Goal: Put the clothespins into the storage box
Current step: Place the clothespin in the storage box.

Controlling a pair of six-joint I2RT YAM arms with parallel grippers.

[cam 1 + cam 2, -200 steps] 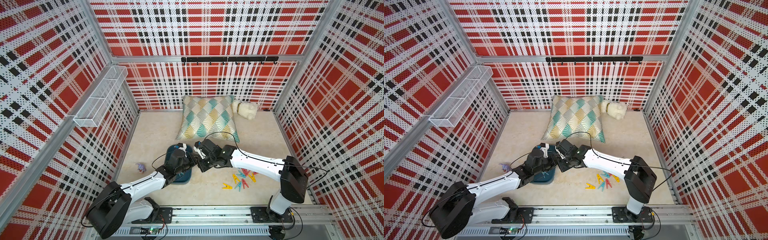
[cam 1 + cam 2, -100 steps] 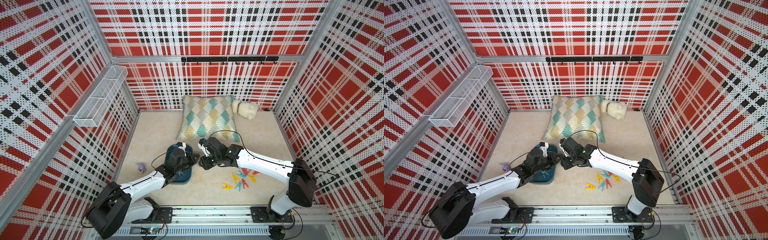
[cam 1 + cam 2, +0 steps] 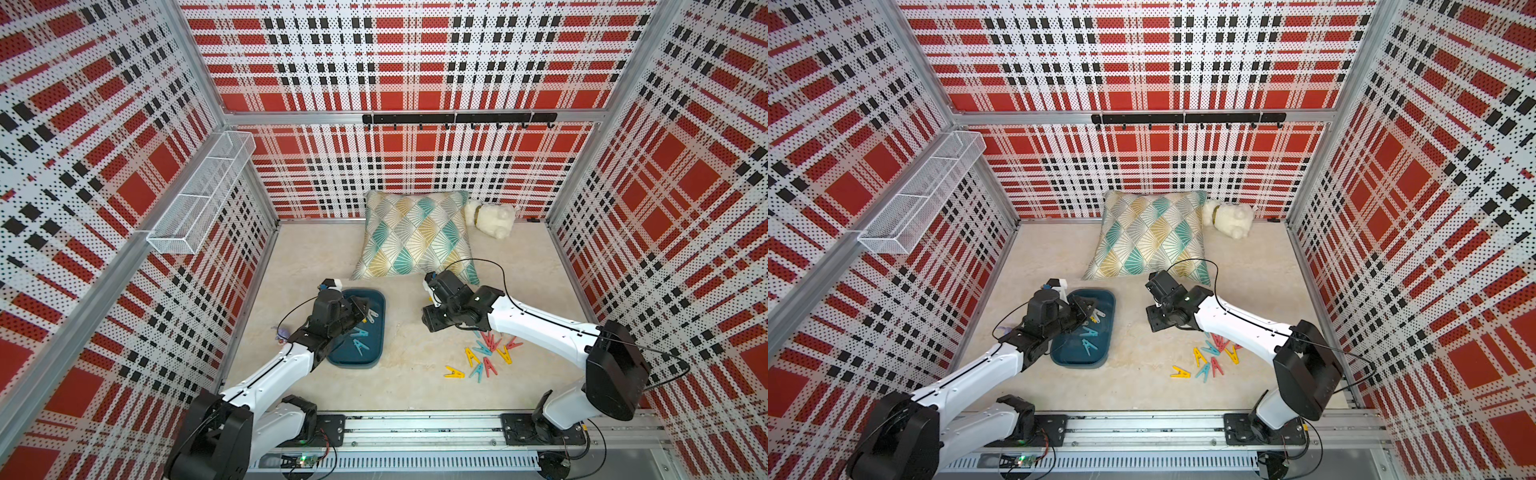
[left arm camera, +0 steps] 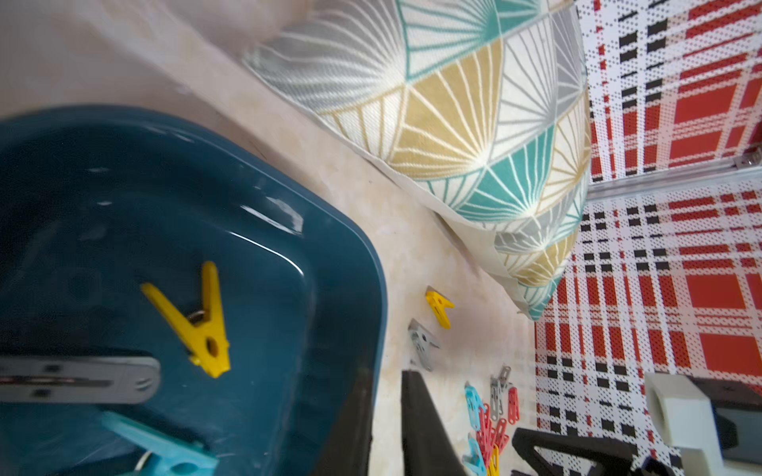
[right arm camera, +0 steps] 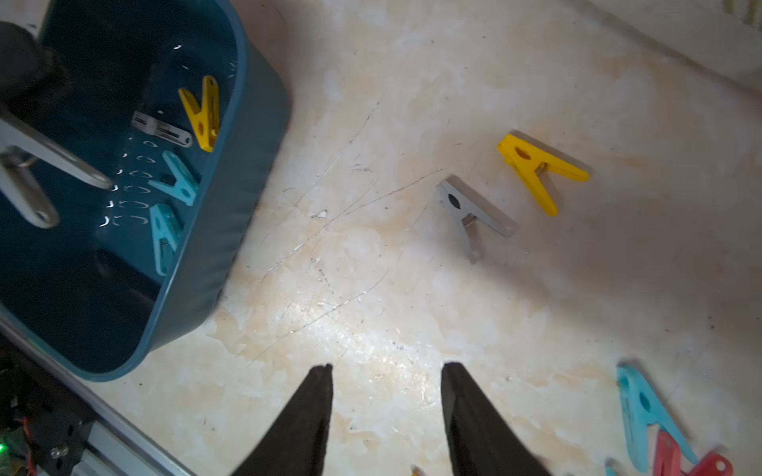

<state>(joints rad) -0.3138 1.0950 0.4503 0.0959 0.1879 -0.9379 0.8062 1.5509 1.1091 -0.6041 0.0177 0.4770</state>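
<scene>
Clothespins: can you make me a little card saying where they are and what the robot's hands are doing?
storage box: dark teal tub on the floor
clothespins inside: one yellow, one grey, two light blue at least
clothespins outside: yellow, blue, red, grey, mostly one pile
left gripper: shut, over the storage box
right gripper: open, empty, over bare floor

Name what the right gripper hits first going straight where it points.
Probably bare tabletop: the right gripper aims between the storage box and a grey clothespin, touching neither; depth is unclear.
</scene>
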